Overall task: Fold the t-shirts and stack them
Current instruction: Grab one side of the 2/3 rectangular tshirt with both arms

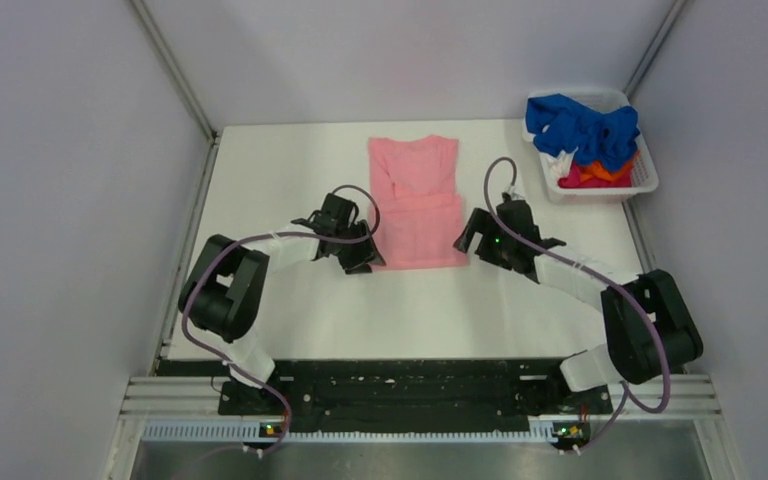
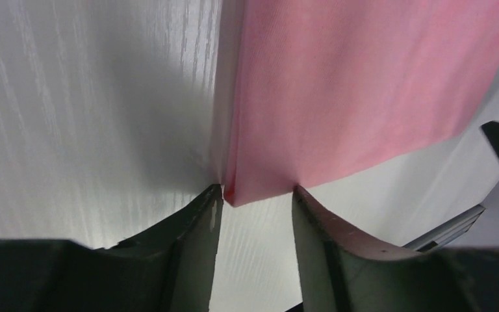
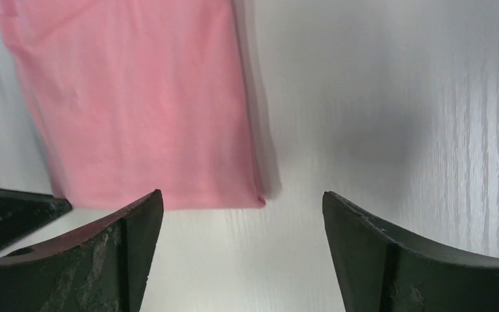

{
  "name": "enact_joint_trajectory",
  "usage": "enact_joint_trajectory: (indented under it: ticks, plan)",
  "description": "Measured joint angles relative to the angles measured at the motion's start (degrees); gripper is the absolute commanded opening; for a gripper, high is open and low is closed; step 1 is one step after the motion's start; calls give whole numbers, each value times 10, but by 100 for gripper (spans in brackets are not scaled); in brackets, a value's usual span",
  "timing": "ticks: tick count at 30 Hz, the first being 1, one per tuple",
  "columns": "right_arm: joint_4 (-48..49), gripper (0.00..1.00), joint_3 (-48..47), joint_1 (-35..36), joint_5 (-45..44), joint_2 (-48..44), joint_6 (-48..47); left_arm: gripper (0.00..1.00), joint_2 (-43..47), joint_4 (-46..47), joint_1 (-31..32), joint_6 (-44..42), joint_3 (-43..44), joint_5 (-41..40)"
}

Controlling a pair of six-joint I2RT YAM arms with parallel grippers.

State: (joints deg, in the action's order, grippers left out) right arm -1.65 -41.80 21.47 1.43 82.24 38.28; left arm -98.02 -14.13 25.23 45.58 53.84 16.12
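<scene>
A salmon-pink t-shirt [image 1: 416,200] lies flat in the middle of the white table, its sides folded in to a long strip. My left gripper [image 1: 364,258] is open at the shirt's near left corner; in the left wrist view that corner [image 2: 247,192] sits just ahead of the gap between the fingers [image 2: 198,221]. My right gripper [image 1: 466,242] is wide open at the near right corner, which shows between and ahead of its fingers in the right wrist view [image 3: 250,198]. Blue [image 1: 580,128], orange [image 1: 610,170] and red [image 1: 580,181] t-shirts lie bunched in the basket.
A white plastic basket [image 1: 646,180] stands at the back right corner of the table. Grey walls close in the table on the left, back and right. The black rail with the arm bases [image 1: 400,385] runs along the near edge.
</scene>
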Motion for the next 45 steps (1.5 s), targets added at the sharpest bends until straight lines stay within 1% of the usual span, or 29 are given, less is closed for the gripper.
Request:
enact_joint_trajectory:
  ticks: [2, 3, 4, 5, 6, 7, 10, 12, 16, 18, 22, 25, 27, 30, 33, 35, 38, 42, 43, 44, 45]
  plan:
    - [-5, 82, 24, 0, 7, -2, 7, 33, -11, 8, 0, 1, 7, 0]
    - [-9, 78, 31, 0, 14, -1, 9, 25, -18, 10, 0, 2, 12, 0]
    - [-11, 75, 35, 0, 19, 1, 10, 14, -24, 12, 0, 3, 15, 0]
    - [-12, 69, 37, 0, 27, 4, 12, 0, -30, 14, 0, 1, 19, -3]
    - [-9, 62, 37, 0, 32, 8, 13, 0, -34, 15, 0, 3, 21, -3]
    - [-2, 57, 37, 0, 38, 13, 14, 0, -38, 16, 0, 3, 23, -3]
    - [17, 46, 37, 2, 55, 32, 17, 0, -45, 15, 0, -1, 33, -5]
    - [26, 32, 34, 6, 64, 49, 19, 0, -46, 14, 0, -3, 35, -6]
    - [23, 9, 31, 26, 70, 57, 19, 0, -46, 15, 1, -9, 35, -6]
    - [23, 1, 31, 32, 73, 57, 19, 0, -44, 17, 2, -12, 33, -7]
    - [20, 0, 31, 39, 73, 57, 20, 0, -26, 35, 5, -18, 7, -8]
    - [15, 0, 39, 54, 75, 47, 18, 0, 7, 40, 15, -21, -30, -24]
    - [3, 0, 54, 70, 78, 24, 18, 0, 41, 35, 28, -22, -62, -41]
    - [-28, 0, 86, 101, 83, -37, 17, 0, 114, 18, 61, -20, -121, -69]
    - [-57, 0, 114, 137, 94, -110, 18, 0, 206, -19, 104, -6, -171, -101]
    - [-83, 0, 126, 160, 108, -163, 20, 0, 263, -49, 136, 9, -189, -123]
    - [-114, 0, 129, 174, 126, -218, 24, 0, 347, -85, 174, 30, -203, -141]
    - [-140, 0, 128, 174, 135, -268, 22, 0, 416, -109, 183, 38, -201, -156]
    - [-146, 1, 128, 174, 136, -274, 20, 0, 424, -115, 184, 38, -196, -161]
    - [-151, 6, 127, 174, 136, -276, 17, 0, 425, -122, 184, 37, -189, -166]
    - [-155, 14, 127, 174, 135, -276, 15, 0, 424, -127, 184, 37, -182, -171]
